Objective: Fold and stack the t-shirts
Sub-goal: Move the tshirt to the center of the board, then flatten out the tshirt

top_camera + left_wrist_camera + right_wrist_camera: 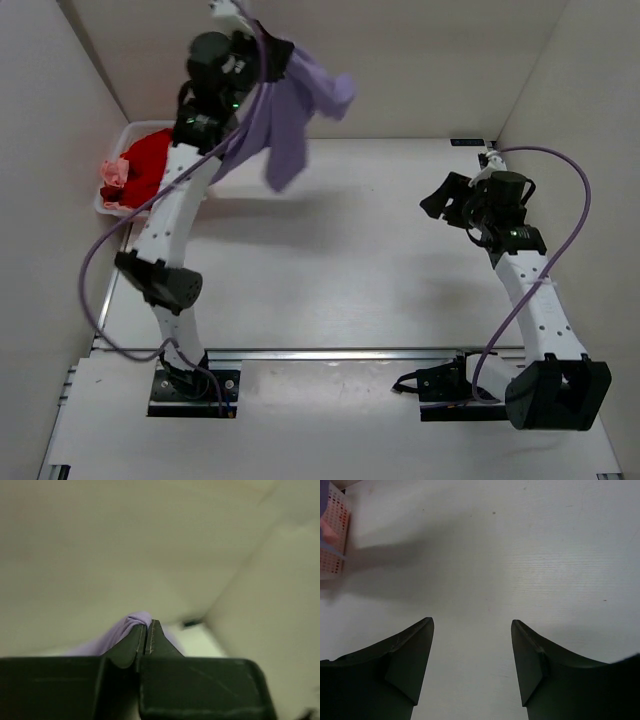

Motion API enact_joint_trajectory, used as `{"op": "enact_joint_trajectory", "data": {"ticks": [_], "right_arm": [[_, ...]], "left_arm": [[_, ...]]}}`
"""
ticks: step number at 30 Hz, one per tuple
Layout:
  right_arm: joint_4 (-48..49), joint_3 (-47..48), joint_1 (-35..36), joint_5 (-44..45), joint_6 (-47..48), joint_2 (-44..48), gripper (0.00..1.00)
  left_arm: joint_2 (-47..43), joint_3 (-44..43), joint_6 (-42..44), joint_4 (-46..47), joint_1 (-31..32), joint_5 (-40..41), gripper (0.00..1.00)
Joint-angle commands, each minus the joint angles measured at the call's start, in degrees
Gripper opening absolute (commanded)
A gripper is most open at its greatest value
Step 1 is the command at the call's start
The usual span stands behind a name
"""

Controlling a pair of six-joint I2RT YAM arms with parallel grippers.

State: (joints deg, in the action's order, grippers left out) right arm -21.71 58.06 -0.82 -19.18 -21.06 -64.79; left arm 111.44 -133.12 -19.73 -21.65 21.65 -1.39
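At the far left, the red t-shirt [152,158] and the pink t-shirt [113,178] are lying bunched in the white basket [133,128], not folded. Next to it, our left gripper [148,631] is pinching the purple t-shirt [290,115] tight and holding it high over the table [350,260]. On the right, our right gripper [472,630] is hanging with fingers wide and nothing in them, so we are only starting: nothing is folded or stacked.

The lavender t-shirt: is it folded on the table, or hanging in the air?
Hanging, unfolded: the left gripper, shut on the t-shirt, holds it above the table.
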Motion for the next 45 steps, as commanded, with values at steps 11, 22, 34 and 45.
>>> {"op": "enact_joint_trajectory", "data": {"ticks": [11,22,34,45], "right_arm": [[3.87,-5.68,-1.03,-2.62,-3.37,7.05,0.61],[-0.34,-6.2,-2.43,0.01,-2.76,6.43,0.68],[-8.34,-4.54,-3.66,5.11,-4.34,-6.82,0.66],[-6.58,-4.54,-2.61,2.92,-5.13,-8.16,0.7]], "left_arm": [[-21.35,34.48,-7.86,4.43,-5.04,-11.54,0.0],[-27.84,75.19,-23.88,14.38,-17.52,-20.87,0.69],[-32.6,77.39,-9.29,-8.84,-12.33,0.75,0.66],[-27.42,79.06,-1.37,-15.09,-15.5,11.23,0.72]]}}
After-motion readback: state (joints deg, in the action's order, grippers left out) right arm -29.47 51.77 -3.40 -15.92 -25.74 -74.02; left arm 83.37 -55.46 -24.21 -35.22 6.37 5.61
